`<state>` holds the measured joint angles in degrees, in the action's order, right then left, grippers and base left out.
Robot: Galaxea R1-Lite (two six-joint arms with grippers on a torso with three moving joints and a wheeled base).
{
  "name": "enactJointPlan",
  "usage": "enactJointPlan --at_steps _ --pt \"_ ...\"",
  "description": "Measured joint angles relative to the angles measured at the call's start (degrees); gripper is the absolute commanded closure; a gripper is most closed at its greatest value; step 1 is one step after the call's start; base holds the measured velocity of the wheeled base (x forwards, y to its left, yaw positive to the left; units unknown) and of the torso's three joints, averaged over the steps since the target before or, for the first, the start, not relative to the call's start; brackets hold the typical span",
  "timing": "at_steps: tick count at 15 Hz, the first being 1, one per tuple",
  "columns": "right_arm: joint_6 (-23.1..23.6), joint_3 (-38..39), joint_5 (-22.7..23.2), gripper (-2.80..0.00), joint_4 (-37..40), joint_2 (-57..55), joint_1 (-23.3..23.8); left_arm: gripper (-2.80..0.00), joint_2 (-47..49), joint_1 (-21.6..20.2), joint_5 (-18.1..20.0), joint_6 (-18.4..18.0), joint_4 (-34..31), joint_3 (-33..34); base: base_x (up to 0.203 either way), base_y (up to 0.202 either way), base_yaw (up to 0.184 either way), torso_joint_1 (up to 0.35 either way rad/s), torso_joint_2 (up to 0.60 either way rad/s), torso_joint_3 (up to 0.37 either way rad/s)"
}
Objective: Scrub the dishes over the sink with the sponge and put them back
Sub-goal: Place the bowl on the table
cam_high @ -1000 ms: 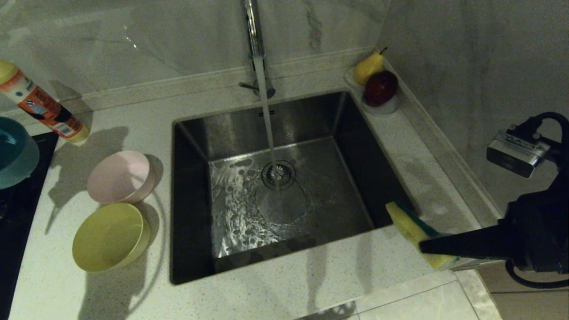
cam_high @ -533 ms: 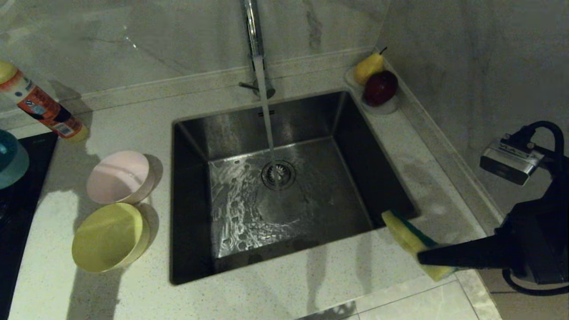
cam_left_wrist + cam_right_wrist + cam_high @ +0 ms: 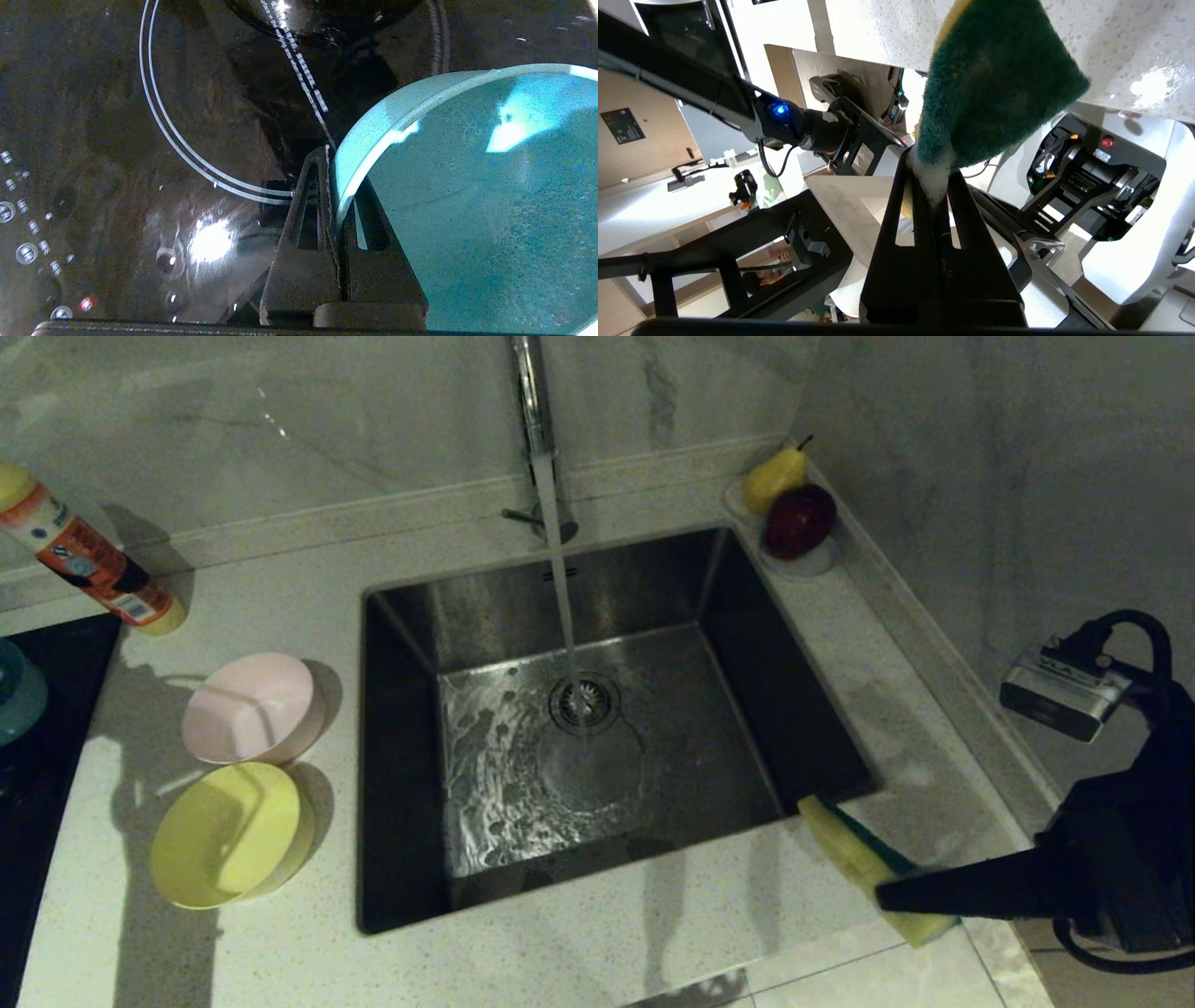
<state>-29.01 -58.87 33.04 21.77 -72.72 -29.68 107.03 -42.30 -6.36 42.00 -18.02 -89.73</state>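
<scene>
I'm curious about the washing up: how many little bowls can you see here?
3. The pink bowl and yellow bowl sit on the counter left of the sink. The teal bowl is pinched by its rim in the left gripper above the black cooktop.

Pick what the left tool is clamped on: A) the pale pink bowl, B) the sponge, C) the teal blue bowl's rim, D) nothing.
C: the left wrist view shows the left tool shut on the rim of the round teal blue plastic bowl, above the black glass cooktop.
</scene>
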Motion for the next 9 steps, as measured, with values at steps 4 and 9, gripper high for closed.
enactJointPlan --at_steps 4,9 --pt "0.0 0.0 0.0 0.00 0.0 0.1 0.0 0.00 2.8 -0.5 -0.2 -0.1 -1.2 -2.7 0.000 0.000 0.000 0.000 0.00 0.000" --pt "0.0 0.0 0.0 0.00 0.0 0.1 0.0 0.00 5.2 -0.8 -0.2 -0.8 -2.4 -5.0 0.000 0.000 0.000 0.000 0.00 0.000"
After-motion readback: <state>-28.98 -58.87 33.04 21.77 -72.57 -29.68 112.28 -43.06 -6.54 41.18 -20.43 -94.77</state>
